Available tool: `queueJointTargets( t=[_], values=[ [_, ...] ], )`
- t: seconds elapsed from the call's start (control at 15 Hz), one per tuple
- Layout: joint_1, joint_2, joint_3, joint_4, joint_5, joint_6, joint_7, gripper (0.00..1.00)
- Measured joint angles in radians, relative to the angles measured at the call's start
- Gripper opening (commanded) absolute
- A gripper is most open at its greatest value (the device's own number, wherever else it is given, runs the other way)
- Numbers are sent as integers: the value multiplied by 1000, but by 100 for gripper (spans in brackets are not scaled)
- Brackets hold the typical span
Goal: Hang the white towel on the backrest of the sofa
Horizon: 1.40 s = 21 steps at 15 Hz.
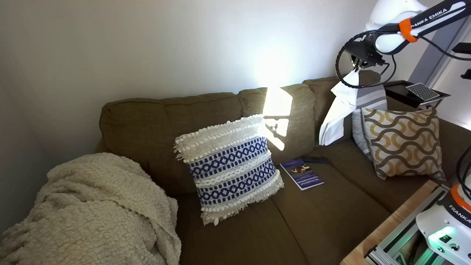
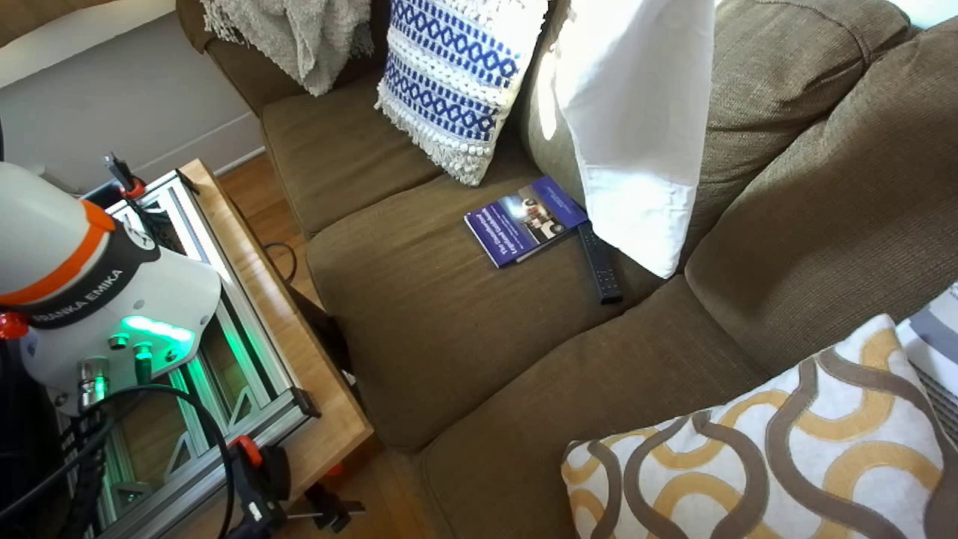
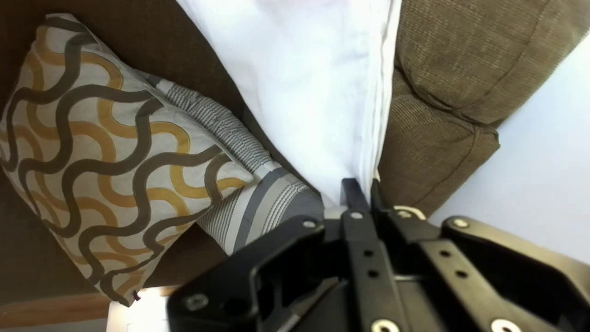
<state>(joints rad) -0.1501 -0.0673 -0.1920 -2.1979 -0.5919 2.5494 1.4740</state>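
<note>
The white towel (image 1: pixel 340 106) hangs down long and narrow from my gripper (image 1: pixel 356 68), in front of the olive-brown sofa backrest (image 1: pixel 169 125). In an exterior view the towel (image 2: pixel 644 142) hangs before the backrest (image 2: pixel 838 195), its lower corner low over the seat; I cannot tell if it touches. The gripper is out of that view. In the wrist view my gripper (image 3: pixel 362 191) is shut on the gathered top of the towel (image 3: pixel 313 92), with the backrest (image 3: pixel 433 152) to the right of it. The gripper is about level with or just above the backrest's top edge.
A grey striped pillow (image 1: pixel 371 97) and a yellow-grey patterned pillow (image 1: pixel 404 143) lean near the towel. A navy-and-white fringed pillow (image 1: pixel 232 169), a book (image 1: pixel 301 173), a remote (image 2: pixel 599 262) and a cream blanket (image 1: pixel 99 213) are on the sofa. The wall (image 1: pixel 165 48) stands behind.
</note>
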Motion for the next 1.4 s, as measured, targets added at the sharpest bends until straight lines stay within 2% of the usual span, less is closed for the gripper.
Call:
queueJointTargets(
  t=[0.6,1.4],
  values=[
    [-5,147,5,233,150,22,-32,1],
    [15,386,7,550,378,86,-238,1]
  ],
)
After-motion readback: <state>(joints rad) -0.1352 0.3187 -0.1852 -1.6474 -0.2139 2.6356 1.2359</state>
